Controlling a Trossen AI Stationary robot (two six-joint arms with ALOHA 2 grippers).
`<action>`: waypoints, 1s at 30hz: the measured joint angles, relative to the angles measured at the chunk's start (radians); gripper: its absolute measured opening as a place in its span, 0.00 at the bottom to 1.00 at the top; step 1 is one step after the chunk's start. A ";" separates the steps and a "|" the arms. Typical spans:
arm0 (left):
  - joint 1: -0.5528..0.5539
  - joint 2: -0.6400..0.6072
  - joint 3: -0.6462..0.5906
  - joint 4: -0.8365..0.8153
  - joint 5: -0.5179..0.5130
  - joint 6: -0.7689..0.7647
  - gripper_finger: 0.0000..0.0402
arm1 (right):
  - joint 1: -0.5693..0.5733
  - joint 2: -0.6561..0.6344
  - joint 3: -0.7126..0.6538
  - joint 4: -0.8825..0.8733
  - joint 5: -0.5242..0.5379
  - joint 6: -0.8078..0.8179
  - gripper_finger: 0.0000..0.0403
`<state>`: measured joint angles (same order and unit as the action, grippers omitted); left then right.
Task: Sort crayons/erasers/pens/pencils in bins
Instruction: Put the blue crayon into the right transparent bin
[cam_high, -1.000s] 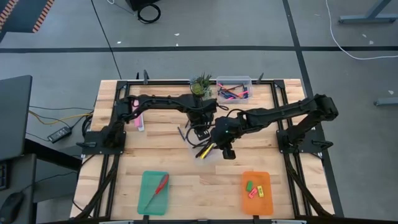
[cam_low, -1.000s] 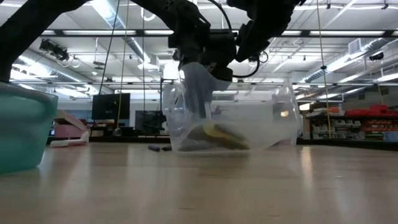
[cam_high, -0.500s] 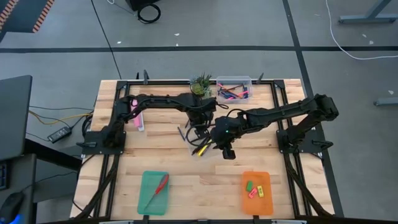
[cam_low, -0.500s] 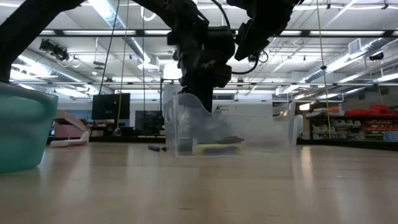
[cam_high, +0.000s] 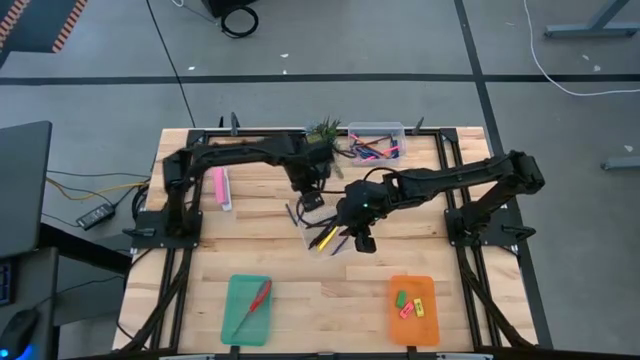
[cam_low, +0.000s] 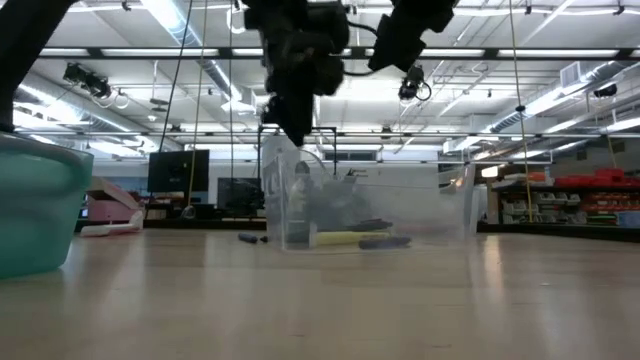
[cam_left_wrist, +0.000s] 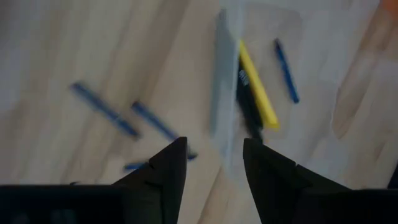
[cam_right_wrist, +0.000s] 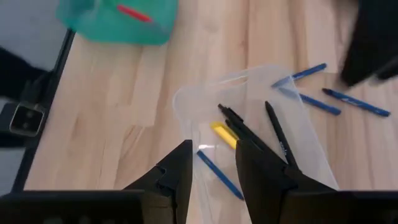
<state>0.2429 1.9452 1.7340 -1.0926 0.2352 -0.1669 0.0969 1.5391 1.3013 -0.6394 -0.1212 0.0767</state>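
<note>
A clear bin (cam_high: 325, 237) stands flat on the table's middle. In it lie a yellow pencil (cam_left_wrist: 258, 87), black pencils (cam_right_wrist: 249, 134) and a blue pen (cam_right_wrist: 217, 174). More blue pens (cam_left_wrist: 102, 109) lie on the wood on the bin's left. My left gripper (cam_left_wrist: 214, 162) hangs open just above the bin's left wall (cam_low: 275, 160). My right gripper (cam_right_wrist: 213, 171) is open above the bin's right side (cam_high: 352, 232), clear of it, with nothing between its fingers. Erasers (cam_high: 408, 303) lie in the orange tray (cam_high: 412, 325). Crayons (cam_high: 372, 150) fill the far clear bin (cam_high: 377, 128).
A teal tray (cam_high: 240, 325) with red-handled scissors (cam_high: 255, 300) sits at the near left. A pink box (cam_high: 220, 188) lies at the far left and a potted plant (cam_high: 322, 135) stands at the far edge. Bare wood lies between the two trays.
The middle bin, tipped up a second ago with my left gripper at its left wall, has come down flat and the pencils have settled on its floor. My left gripper has let go and risen clear of the rim. My right gripper has risen slightly.
</note>
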 joint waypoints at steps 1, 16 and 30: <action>0.006 -0.023 0.000 -0.024 -0.018 0.004 0.41 | -0.009 0.008 0.004 -0.007 -0.025 -0.018 0.32; 0.050 -0.441 0.000 -0.207 -0.148 -0.066 0.40 | -0.139 0.406 0.340 -0.418 -0.192 -0.486 0.32; -0.072 -0.628 0.000 -0.148 -0.380 -0.267 0.34 | -0.062 0.458 0.184 -0.270 -0.069 -0.698 0.32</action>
<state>0.1706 1.3175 1.7344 -1.2407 -0.1447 -0.4342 0.0351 1.9973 1.4857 -0.9098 -0.1905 -0.6215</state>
